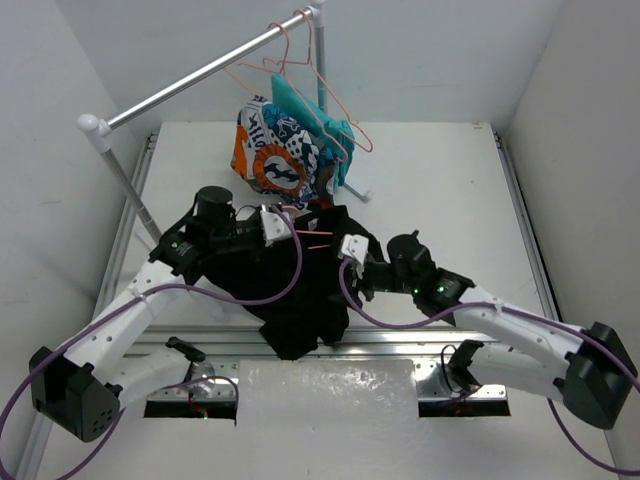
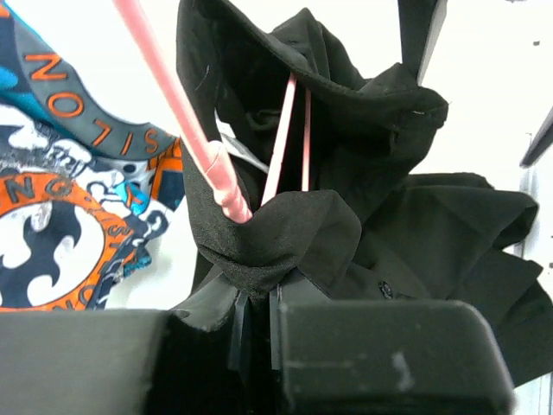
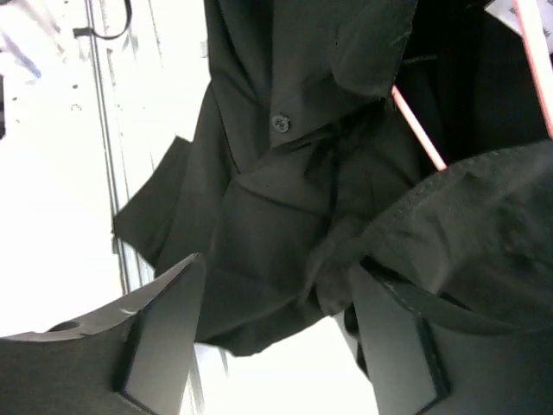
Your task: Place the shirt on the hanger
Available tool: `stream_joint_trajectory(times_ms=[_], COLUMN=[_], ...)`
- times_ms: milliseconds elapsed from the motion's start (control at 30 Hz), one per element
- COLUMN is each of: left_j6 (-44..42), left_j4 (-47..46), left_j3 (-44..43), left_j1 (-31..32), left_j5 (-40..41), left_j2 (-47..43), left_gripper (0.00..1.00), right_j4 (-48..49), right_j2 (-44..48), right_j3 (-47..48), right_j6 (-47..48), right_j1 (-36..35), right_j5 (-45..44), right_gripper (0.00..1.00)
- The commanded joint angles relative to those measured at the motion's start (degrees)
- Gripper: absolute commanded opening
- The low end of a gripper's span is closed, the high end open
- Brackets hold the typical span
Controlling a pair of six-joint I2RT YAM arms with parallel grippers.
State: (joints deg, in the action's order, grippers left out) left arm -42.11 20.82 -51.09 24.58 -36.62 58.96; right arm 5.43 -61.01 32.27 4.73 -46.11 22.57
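The black shirt point(image 1: 300, 290) hangs bunched between my two grippers in the top view. A pink wire of the hanger point(image 1: 312, 236) shows at its top edge. My left gripper point(image 1: 272, 222) is shut on a fold of the shirt point(image 2: 285, 233), the fabric pinched between its jaws point(image 2: 257, 294). The hanger point(image 2: 194, 130) runs down into that fold, and two more of its wires show inside the shirt. My right gripper point(image 1: 352, 247) stands open at the shirt's right shoulder. In its wrist view the jaws point(image 3: 276, 277) are wide apart, with shirt cloth point(image 3: 259, 199) between and over the right finger, and the hanger point(image 3: 419, 134) showing above.
A grey rack rail point(image 1: 200, 75) crosses the back, with spare pink hangers point(image 1: 300, 60) on it. An orange-blue-white patterned garment point(image 1: 275, 155) and a teal garment point(image 1: 320, 120) hang just behind the shirt. The rack's left post point(image 1: 125, 180) stands beside my left arm.
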Motion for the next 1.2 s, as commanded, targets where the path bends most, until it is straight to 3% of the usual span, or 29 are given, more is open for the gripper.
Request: stream_joint_trajectory(times_ms=[0, 100, 167, 300, 467, 700, 1167], left_j6=[-1.2, -1.1, -1.1, -1.5, -2.2, -5.1, -6.6], left_j4=[-2.1, -3.0, -3.6, -3.5, -2.1, 0.4, 1.8], left_j3=[0.3, 1.3, 1.7, 1.8, 1.7, 1.8, 1.3], left_j1=[0.3, 0.3, 0.3, 0.2, 0.2, 0.3, 0.3], left_j5=[-5.0, -5.7, -6.1, -6.6, -7.5, -8.6, -9.0], left_j2=[-1.7, -1.6, -1.2, -1.3, -2.2, -3.5, -1.1], left_gripper=[0.0, 0.0, 0.0, 0.0, 0.0, 0.0, 0.0], right_j4=[0.4, -1.8, -2.9, -4.6, -1.2, -4.6, -3.7], right_j2=[8.8, 13.0, 13.7, 7.2, -3.0, -12.4, -6.1], right_j3=[-0.3, 2.0, 4.1, 8.3, 15.9, 23.1, 21.3], right_j6=[1.0, 0.5, 1.6, 4.1, 4.3, 7.3, 8.2], right_j1=[0.2, 0.2, 0.2, 0.2, 0.3, 2.0, 2.0], right_j5=[0.1, 6.4, 11.7, 13.6, 11.0, 6.9, 9.5], right_gripper=[0.74, 0.74, 0.67, 0.46, 0.46, 0.43, 0.42])
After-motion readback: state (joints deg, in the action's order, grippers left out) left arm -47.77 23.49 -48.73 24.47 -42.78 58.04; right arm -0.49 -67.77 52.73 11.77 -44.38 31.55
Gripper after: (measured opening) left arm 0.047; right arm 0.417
